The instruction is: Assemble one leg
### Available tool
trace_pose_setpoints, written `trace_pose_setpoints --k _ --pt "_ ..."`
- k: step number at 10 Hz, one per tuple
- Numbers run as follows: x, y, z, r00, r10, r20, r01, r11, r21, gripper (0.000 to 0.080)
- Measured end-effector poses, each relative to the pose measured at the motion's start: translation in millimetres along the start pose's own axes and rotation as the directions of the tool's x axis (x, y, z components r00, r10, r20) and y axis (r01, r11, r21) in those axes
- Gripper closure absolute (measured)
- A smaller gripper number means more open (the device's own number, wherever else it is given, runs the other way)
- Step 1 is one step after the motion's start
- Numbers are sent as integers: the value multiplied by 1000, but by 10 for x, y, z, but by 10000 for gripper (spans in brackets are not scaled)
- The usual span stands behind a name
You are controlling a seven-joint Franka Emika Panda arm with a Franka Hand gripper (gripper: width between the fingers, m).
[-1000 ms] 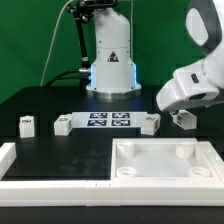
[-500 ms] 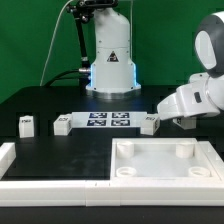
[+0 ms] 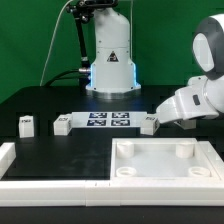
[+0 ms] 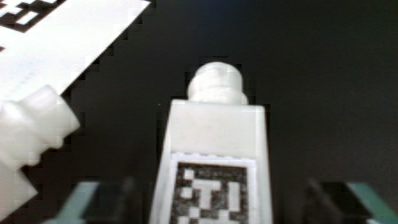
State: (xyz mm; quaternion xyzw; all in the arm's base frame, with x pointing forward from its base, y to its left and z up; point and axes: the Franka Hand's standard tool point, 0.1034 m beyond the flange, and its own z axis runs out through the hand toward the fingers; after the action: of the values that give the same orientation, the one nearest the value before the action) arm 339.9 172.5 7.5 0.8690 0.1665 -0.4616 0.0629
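In the wrist view a small white leg [image 4: 217,140] with a black-and-white tag and a round peg at its far end lies on the black table between my fingers. My gripper [image 4: 217,203] is open, with a dark gap on each side of the leg. In the exterior view my gripper [image 3: 186,121] is low over the table at the exterior view's right and partly hides this leg. Three more legs [image 3: 27,124], [image 3: 62,124], [image 3: 150,123] stand in a row. One of them shows beside my leg in the wrist view [image 4: 32,130].
The marker board [image 3: 108,121] lies in the middle of the row and shows in the wrist view [image 4: 54,35]. A large white square panel with corner sockets [image 3: 150,176] lies in front. A white border rail [image 3: 8,160] runs along the exterior view's left.
My arm has come down a little over the rightmost leg, which now sits partly hidden under the hand. The other parts have not moved.
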Motion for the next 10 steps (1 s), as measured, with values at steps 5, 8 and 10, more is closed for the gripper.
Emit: trace_pose_setpoints --k 5,8,10 --pt "0 0 0 1000 0 0 0 1000 0 511" --pt "-5 1 -5 1000 -1 2 1 1000 0 511" --pt "-181 41 -224 1000 2 23 -2 1000 -3 509"
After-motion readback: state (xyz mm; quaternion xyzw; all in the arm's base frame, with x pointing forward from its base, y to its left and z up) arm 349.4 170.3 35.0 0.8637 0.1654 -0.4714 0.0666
